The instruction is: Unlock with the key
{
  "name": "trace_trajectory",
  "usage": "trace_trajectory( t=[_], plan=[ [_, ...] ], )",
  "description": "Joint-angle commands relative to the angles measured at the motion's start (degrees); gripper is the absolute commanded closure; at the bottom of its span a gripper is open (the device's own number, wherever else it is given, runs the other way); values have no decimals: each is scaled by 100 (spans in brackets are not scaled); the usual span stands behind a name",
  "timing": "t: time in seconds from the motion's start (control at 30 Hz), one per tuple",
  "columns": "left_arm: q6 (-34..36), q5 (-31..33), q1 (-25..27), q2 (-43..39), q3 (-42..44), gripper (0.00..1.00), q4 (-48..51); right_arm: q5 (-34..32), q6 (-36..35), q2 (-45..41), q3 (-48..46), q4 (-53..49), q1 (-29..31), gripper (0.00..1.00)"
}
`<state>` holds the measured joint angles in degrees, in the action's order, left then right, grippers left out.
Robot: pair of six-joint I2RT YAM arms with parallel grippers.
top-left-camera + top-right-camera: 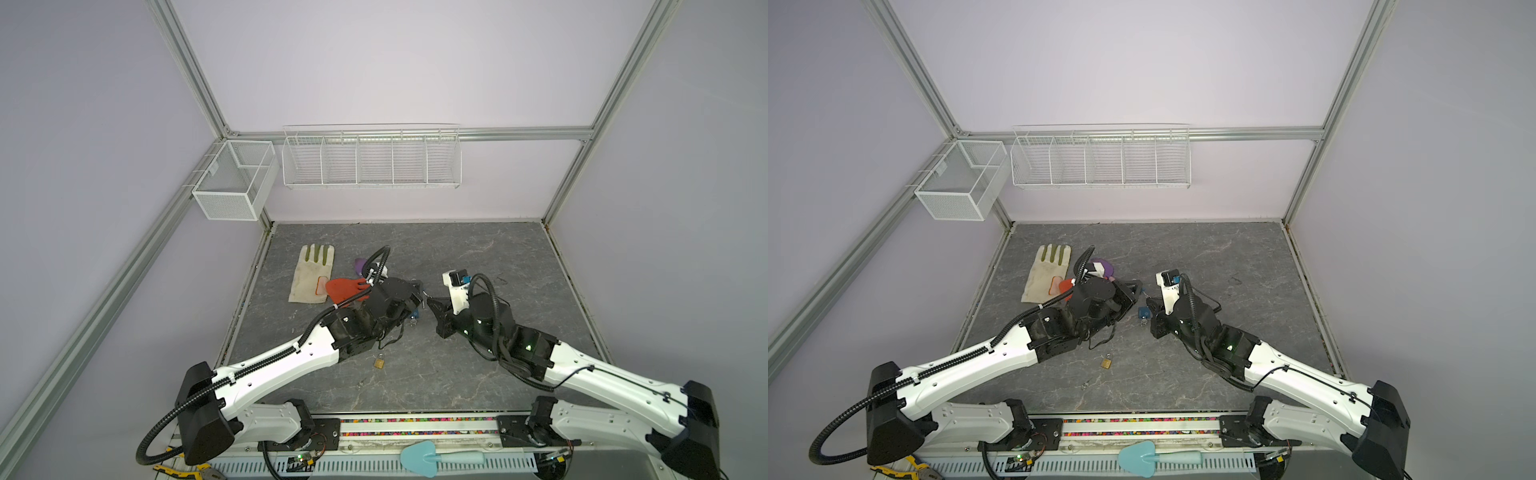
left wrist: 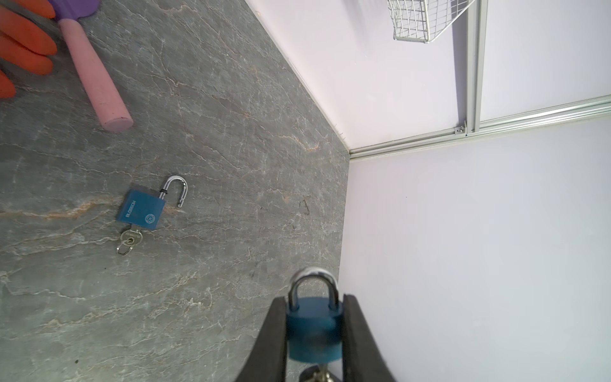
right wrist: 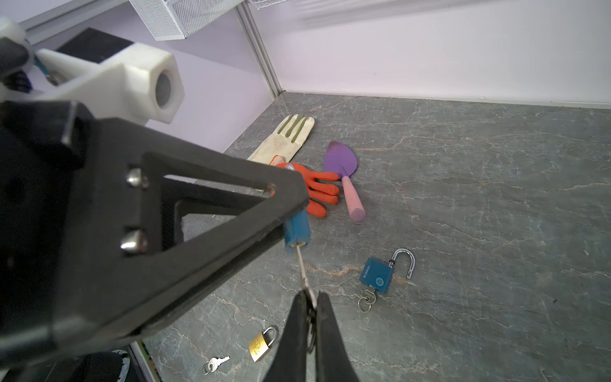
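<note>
My left gripper (image 2: pixel 314 299) is shut on the body of a blue padlock (image 2: pixel 314 330), holding it above the table with its steel shackle closed. In the right wrist view the same padlock (image 3: pixel 297 231) shows its underside. A thin silver key (image 3: pixel 301 261) runs from the keyhole there to my right gripper (image 3: pixel 311 296), which is shut on the key's head and ring. In both top views the left gripper (image 1: pixel 417 291) and the right gripper (image 1: pixel 430 300) meet tip to tip at the middle of the table; the padlock is mostly hidden between them.
A second blue padlock (image 3: pixel 377 276) lies on the table with its shackle open and a key in it. Nearer the front lie a brass padlock (image 3: pixel 261 344) and a loose key (image 3: pixel 215 363). A beige glove (image 1: pixel 311 274), an orange glove (image 3: pixel 317 195) and a purple trowel (image 3: pixel 342 165) lie back left.
</note>
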<state>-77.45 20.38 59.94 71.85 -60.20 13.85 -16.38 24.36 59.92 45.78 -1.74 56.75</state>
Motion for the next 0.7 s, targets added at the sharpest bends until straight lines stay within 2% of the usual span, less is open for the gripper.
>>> trace_trajectory(
  t=[0.0, 0.4, 0.67],
  plan=[
    [7, 99, -25, 19, -100, 100, -123, -70, -151, 64, 168, 99, 38, 94],
    [-105, -3, -19, 99, 1, 100, -431, -136, -41, 289, 272, 64, 33, 94],
    [-113, -35, -18, 74, 53, 100, -438, -449, 91, 149, 295, -108, -64, 94]
  ],
)
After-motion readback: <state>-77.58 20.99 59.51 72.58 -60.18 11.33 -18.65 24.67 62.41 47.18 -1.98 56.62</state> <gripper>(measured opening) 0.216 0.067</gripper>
